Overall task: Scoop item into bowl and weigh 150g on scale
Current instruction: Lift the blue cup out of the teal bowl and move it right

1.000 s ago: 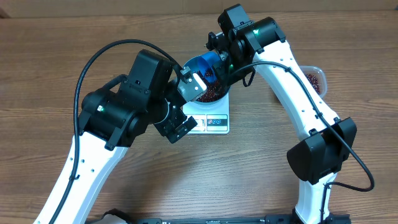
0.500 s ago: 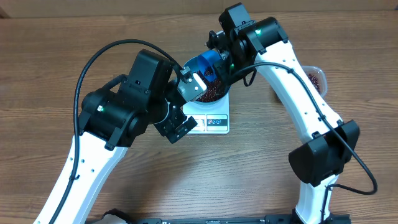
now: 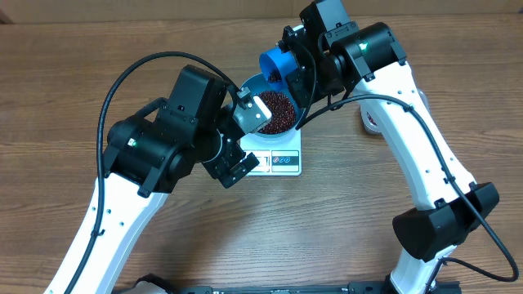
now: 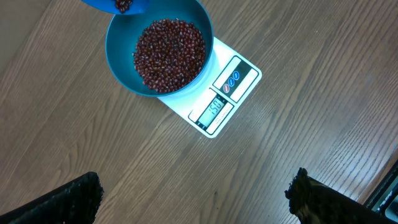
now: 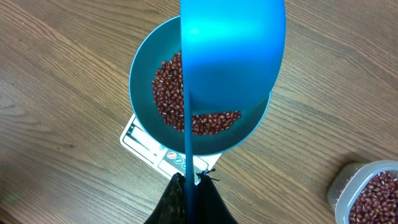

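Two sets of jaws frame the weighing station. Your left jaws (image 4: 196, 202) stand released, spread wide with nothing between them. Ahead of them, nearer their left finger, the blue bowl (image 4: 119, 46) sits on the white scale (image 4: 225, 99). The scale lies flat on the wooden table (image 4: 311, 56), its display panel showing from under the bowl. The beans (image 4: 169, 53) form a heap covering the bowl's bottom. Your right jaws (image 5: 191, 198) are clenched on the thin handle of the blue scoop (image 5: 233, 56). Its cup hangs straight ahead of them, above the bowl and overlapping its far rim; the left wrist view shows a few beans in it. A clear tub (image 5: 339, 186) of more beans stands off to the right of those jaws, apart from the scale.
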### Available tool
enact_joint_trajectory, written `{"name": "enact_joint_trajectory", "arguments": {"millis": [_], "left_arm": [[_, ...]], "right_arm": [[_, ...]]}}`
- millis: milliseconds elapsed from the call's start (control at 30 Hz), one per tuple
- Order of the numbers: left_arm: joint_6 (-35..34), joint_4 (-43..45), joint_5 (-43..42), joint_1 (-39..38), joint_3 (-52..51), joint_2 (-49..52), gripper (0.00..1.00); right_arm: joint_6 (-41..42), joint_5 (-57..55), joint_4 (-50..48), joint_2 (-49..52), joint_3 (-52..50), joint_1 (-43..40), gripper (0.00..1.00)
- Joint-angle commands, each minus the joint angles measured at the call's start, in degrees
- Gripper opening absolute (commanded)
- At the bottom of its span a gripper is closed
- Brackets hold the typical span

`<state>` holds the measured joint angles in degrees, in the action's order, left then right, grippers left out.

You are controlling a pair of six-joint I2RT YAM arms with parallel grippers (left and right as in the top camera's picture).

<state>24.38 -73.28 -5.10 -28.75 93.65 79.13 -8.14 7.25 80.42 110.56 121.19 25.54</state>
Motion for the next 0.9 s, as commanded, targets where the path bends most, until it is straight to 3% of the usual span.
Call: {"name": "enact_joint_trajectory", "arguments": {"millis": [0, 233, 467, 867], "left_arm": [[0.0, 0.02, 0.2, 0.24, 1.11, -0.39, 1.0], [0.0, 0.02, 0.2, 0.24, 1.11, -0.39, 1.0], [0.0, 0.02, 0.2, 0.24, 1.11, -0.39, 0.99], [0.0, 0.02, 0.2, 0.24, 1.11, -0.39, 1.0]], "right_arm": [[0.87, 0.55, -0.33, -1.66, 1.97, -0.22, 0.04], [0.92, 0.52, -0.13, -1.66, 1.97, -0.22, 0.04], [6.91, 1.77, -1.4, -1.73, 1.97, -1.77, 0.04], [17.18, 24.57, -3.87, -1.81, 1.97, -14.38, 0.04]]}}
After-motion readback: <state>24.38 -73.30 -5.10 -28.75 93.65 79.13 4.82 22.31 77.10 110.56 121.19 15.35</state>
